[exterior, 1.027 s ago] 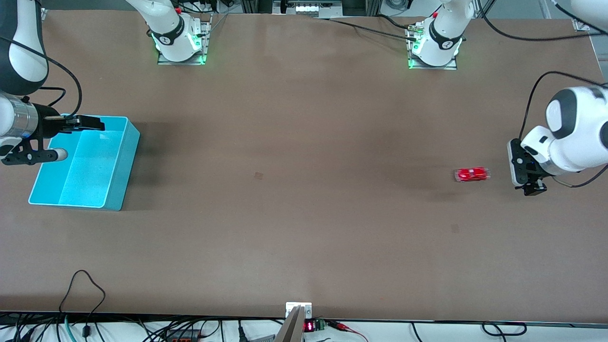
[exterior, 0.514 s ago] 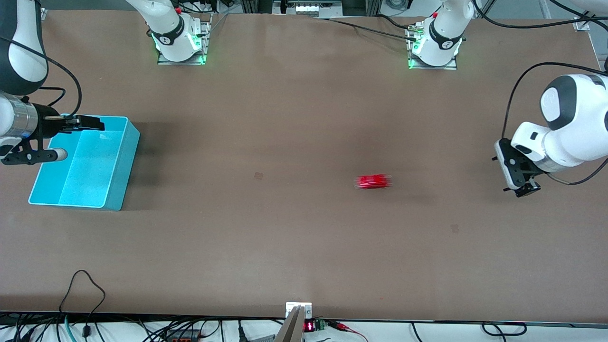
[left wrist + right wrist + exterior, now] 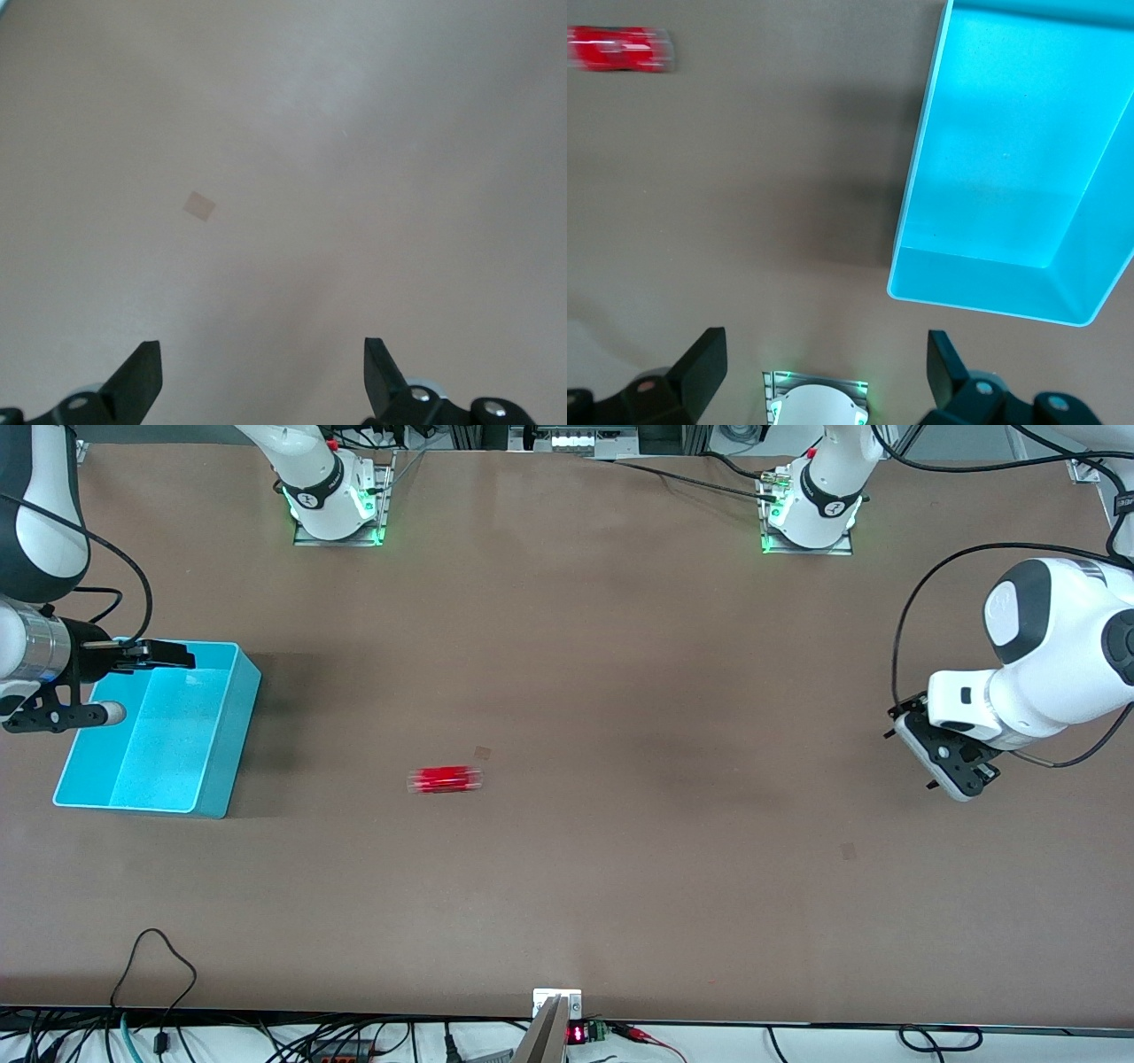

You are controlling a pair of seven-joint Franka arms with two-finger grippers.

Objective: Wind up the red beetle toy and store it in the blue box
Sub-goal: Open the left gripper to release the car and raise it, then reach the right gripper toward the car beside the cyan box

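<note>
Front view: the beetle (image 3: pixel 445 780) is seen blurred, loose on the table, near the box (image 3: pixel 221 731). Both grippers, left (image 3: pixel 941 766) and right (image 3: pixel 120 682), are spread, empty. Next, grasping by the right is judged needed.

The red beetle toy (image 3: pixel 445 780) is a smeared streak, its wheels and bumpers unreadable; the right wrist view's edge clips it (image 3: pixel 620 49). The blue box (image 3: pixel 221 726) has one corner covered by the right hand (image 3: pixel 133 682), and the right wrist view crops its rim.
</note>
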